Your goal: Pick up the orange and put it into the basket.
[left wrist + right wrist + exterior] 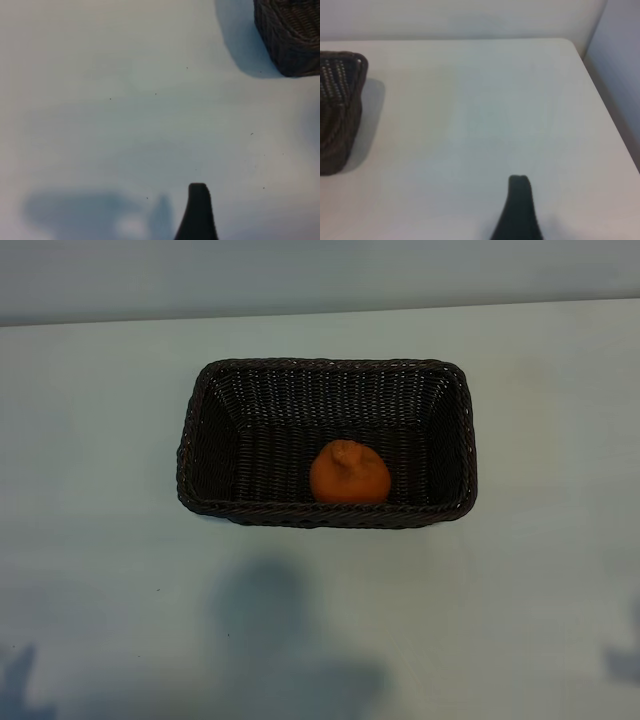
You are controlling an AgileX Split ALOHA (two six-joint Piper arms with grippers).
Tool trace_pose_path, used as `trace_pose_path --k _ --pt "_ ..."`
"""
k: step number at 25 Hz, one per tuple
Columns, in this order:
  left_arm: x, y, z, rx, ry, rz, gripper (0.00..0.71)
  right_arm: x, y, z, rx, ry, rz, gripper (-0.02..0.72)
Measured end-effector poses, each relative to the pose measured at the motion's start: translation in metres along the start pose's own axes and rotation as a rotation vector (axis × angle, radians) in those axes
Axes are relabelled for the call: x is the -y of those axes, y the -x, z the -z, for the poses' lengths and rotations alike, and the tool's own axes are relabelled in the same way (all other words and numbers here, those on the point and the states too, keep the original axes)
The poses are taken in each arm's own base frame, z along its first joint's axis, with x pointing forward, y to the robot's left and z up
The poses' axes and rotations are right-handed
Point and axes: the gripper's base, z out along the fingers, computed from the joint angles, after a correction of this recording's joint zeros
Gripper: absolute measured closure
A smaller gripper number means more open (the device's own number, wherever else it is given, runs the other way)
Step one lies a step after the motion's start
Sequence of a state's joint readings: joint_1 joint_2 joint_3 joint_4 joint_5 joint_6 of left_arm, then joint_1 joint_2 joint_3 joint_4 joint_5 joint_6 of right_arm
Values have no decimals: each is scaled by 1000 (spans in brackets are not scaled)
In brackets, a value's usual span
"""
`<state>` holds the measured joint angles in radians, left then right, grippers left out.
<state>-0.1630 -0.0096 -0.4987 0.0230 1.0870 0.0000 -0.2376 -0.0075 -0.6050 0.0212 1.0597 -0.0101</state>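
The bench [100, 540] was big, flat and pale, and it filled almost the whole view from outside. Soft dark shadows lay on it near the front edge.

The basket [325, 445] stood in the middle of the bench. It was dark brown and woven, with round corners and a braided rim. One corner of it showed far off in the left wrist view [290, 35], and one end of it showed at the side of the right wrist view [337, 110].

The orange [349, 473] lay inside the basket. It sat on the basket floor, close against the long wall nearest the front, a bit to the right of the middle. Its little knob pointed up. Nothing was touching it.

The left gripper was not seen from outside. In the left wrist view only one dark finger [198, 212] showed, over bare bench, well apart from the basket. Its fingers stood wide apart and held nothing.

The right gripper was also out of the outside view. One dark finger [519, 210] showed in the right wrist view, over bare bench, well apart from the basket. Its fingers stood apart too, with nothing between them.

Both grippers were far from the orange.
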Motion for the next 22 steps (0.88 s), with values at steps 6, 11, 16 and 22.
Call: trace_pose_path --k 6,11,16,22 --pt "0 0 0 0 0 0 117 1 -5 -4 -36 -14 -16 153" --pt "0 0 0 0 0 0 117 2 -26 -25 -134 -13 -19 153" --pt "0 0 0 0 0 0 117 1 -25 -25 -127 -8 -22 153" --pt "0 0 0 0 0 0 117 1 -25 -25 -126 -8 -22 153"
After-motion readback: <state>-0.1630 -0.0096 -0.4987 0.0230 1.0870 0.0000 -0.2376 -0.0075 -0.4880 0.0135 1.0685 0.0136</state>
